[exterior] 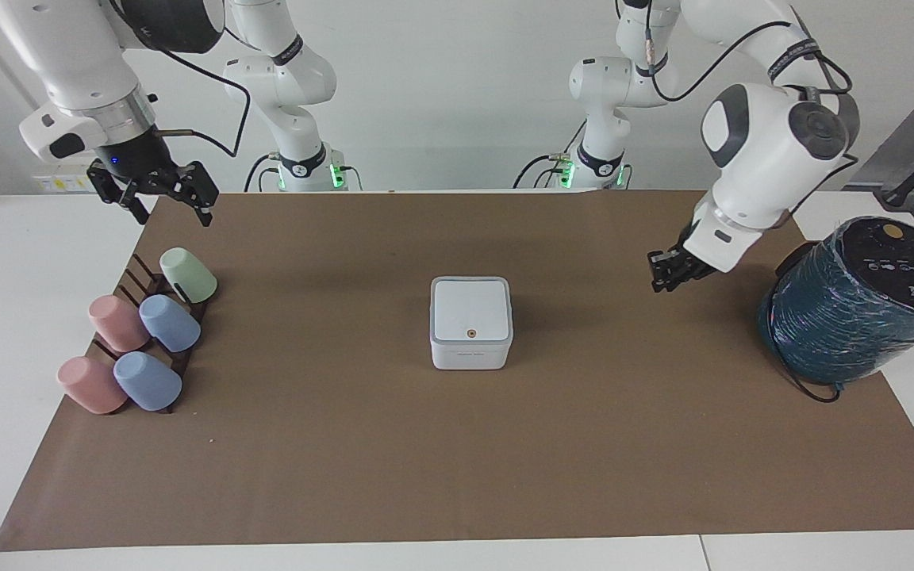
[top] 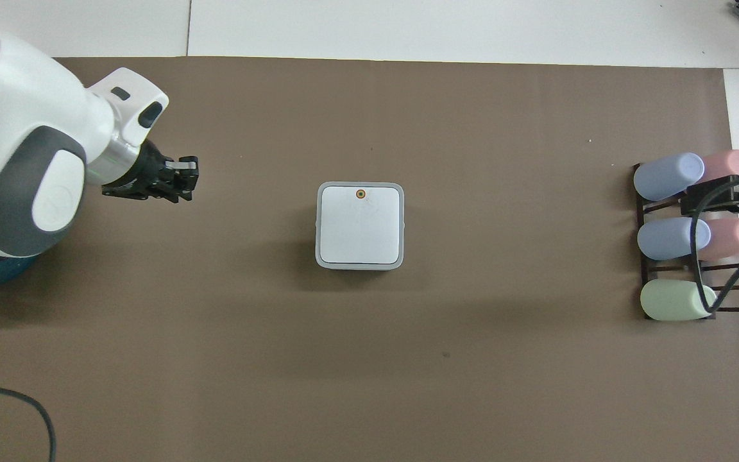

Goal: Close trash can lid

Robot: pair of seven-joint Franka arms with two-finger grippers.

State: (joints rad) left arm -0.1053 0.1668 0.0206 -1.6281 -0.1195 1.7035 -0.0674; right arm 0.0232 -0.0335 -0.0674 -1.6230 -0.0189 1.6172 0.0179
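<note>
The small white trash can (exterior: pixel 470 354) stands mid-table on the brown mat. Its square white lid (exterior: pixel 470 308) lies flat and closed on top, with the orange dot at its edge farther from the robots; it also shows in the overhead view (top: pixel 360 226). My left gripper (exterior: pixel 662 274) is slightly open and empty, up in the air over the mat between the can and the teal cylinder, apart from both; it also shows in the overhead view (top: pixel 185 178). My right gripper (exterior: pixel 171 205) is open and waits above the cup rack.
A dark rack (exterior: pixel 157 279) with several pastel cups lying on it sits toward the right arm's end of the table. A large dark teal wrapped cylinder (exterior: pixel 854 309) with a black top stands at the left arm's end. The brown mat (exterior: pixel 457 460) covers most of the table.
</note>
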